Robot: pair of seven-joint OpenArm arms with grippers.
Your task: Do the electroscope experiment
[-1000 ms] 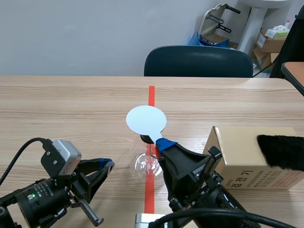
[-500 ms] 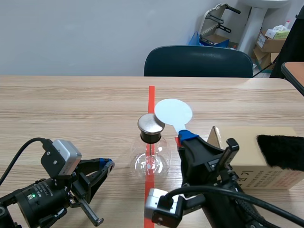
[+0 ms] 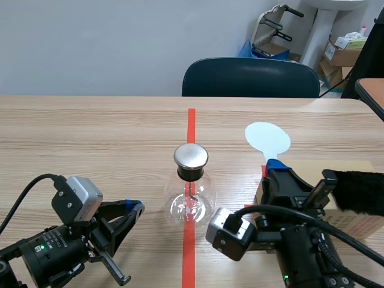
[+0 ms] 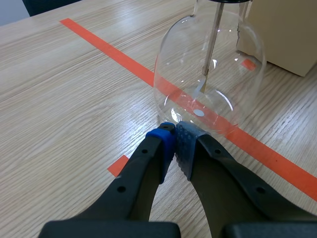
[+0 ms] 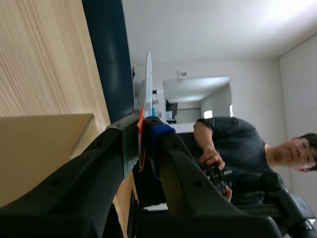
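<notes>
Behind the wooden desk (image 3: 90, 132), a dark chair (image 3: 249, 78); left gripper (image 4: 174, 141) closed empty, right gripper (image 3: 273, 165) pinching a pale disc (image 3: 267, 138).

The right gripper (image 5: 143, 124) is squeezed tight on a thin white disc (image 5: 148, 82), seen from its edge. The disc sticks out ahead of the gripper. A brown cardboard box (image 5: 39, 144) is just beside the gripper. Past the gripper are the wooden table (image 5: 39, 54) and a dark blue chair (image 5: 109, 54). Farther past the gripper, a person (image 5: 237, 144) in a dark shirt holds a black controller (image 5: 218, 173).
</notes>
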